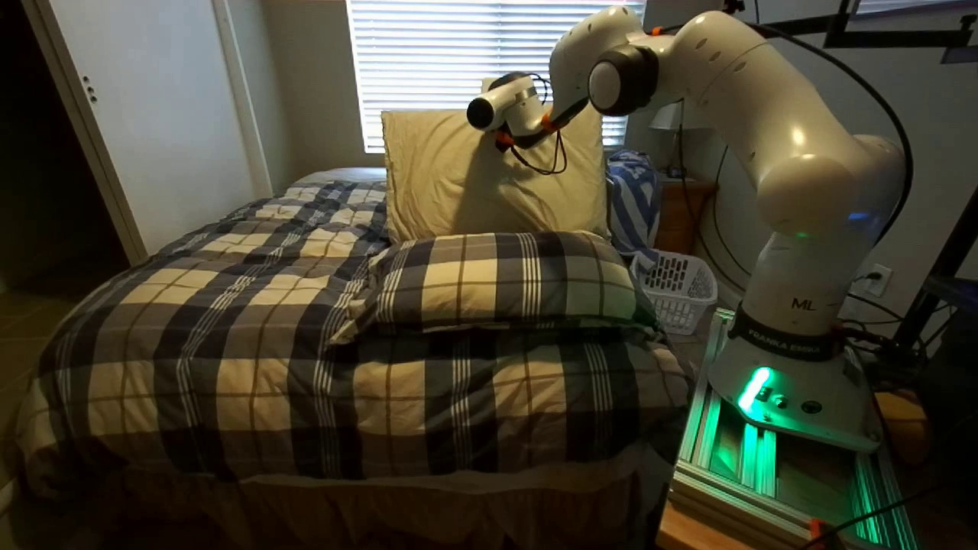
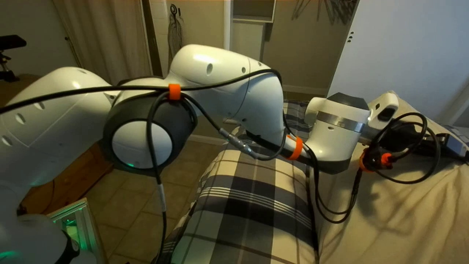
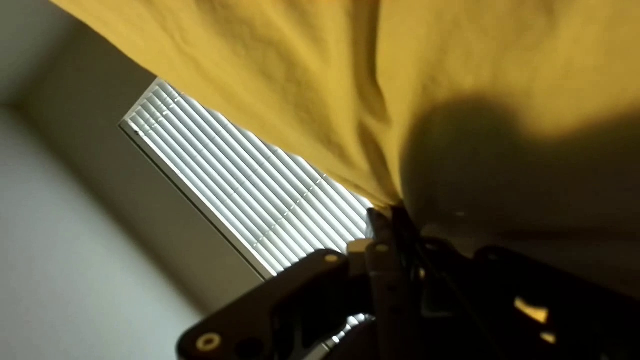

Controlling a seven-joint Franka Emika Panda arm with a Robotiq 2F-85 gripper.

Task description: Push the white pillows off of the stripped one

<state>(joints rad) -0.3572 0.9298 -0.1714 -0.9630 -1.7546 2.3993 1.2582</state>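
A puffy cream pillow [image 1: 428,172] stands upright behind the plaid pillow [image 1: 489,279] on the bed. The plaid pillow lies flat, and its near side is uncovered. In an exterior view the cream pillow [image 2: 421,227] slopes beside the plaid pillow [image 2: 253,205]. My gripper [image 3: 390,215] is shut on the cream pillow's edge, with cloth [image 3: 300,75] gathered into folds at the fingertips in the wrist view. The dark gripper [image 2: 436,141] also shows at the pillow's upper edge. The cream pillow's bottom is hidden behind the plaid pillow. Only one cream pillow can be made out.
A plaid bedspread [image 1: 229,344] covers the bed. A white basket [image 1: 680,294] and a blue striped cloth [image 1: 634,198] are beside it. A window with blinds [image 1: 428,53] is behind. Black cables [image 2: 340,220] hang from the wrist near the pillows.
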